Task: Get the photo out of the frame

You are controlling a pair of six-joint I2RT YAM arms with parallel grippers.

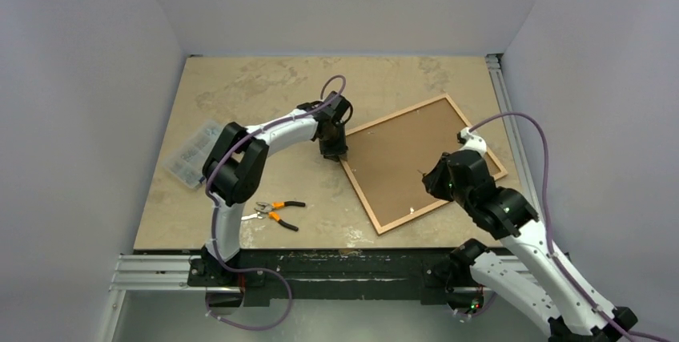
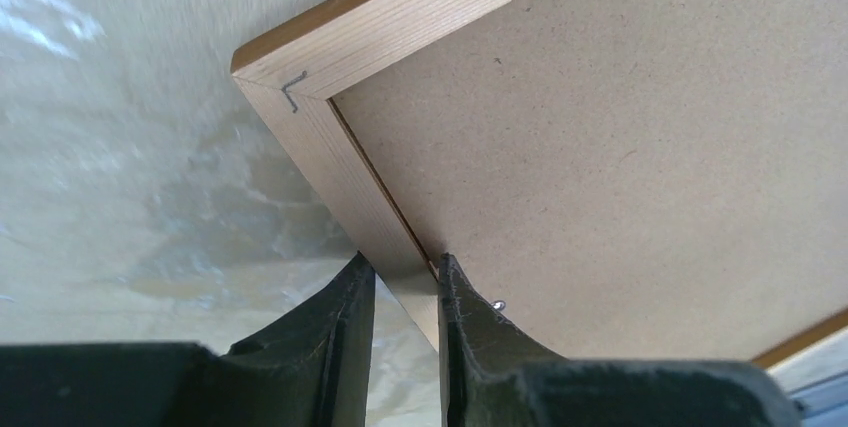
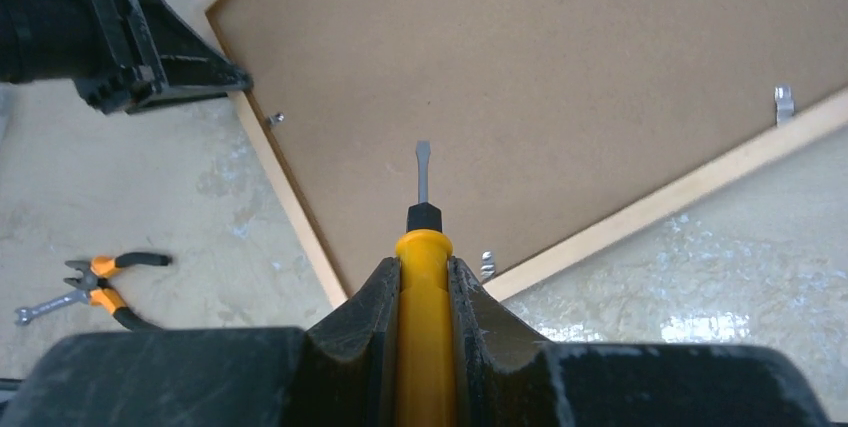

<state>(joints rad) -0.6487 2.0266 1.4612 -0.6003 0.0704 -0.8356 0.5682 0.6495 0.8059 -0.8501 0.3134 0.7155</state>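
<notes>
Seen from above, the frame [image 1: 359, 195] lay flat on the tan tabletop [image 1: 264, 90], turned at a slant on the right half. The photo [image 1: 404, 158] sat inside it, face down, so only its plain brown back showed. The left pincer [image 1: 332, 152] was down at the frame's left corner. The right pincer [image 1: 428, 178] was over the near part of the brown back. Pliers [image 1: 278, 212] with orange handles lay on the tabletop by the left arm, well apart from the frame. A clear plastic box [image 1: 192, 154] lay near the left edge. In this view the pincers were too small to show how they stood.

The left wrist view showed the left pincer up close. Its two black fingers [image 2: 350, 322] were clamped on the frame's wooden side, near the corner. One finger was on the outer edge. The other was on the inner edge, where the photo's brown back began. A small metal tab [image 2: 497, 304] sat just beside that finger. A staple [image 2: 293, 89] crossed the corner joint.

In the right wrist view, the right pincer was closed tight on a screwdriver [image 3: 423, 242] with a yellow handle. Its flat metal tip pointed out over the brown back. It could not be told if the tip touched the back. The left pincer was at the top left, at the frame's edge. The pliers lay at the lower left.
</notes>
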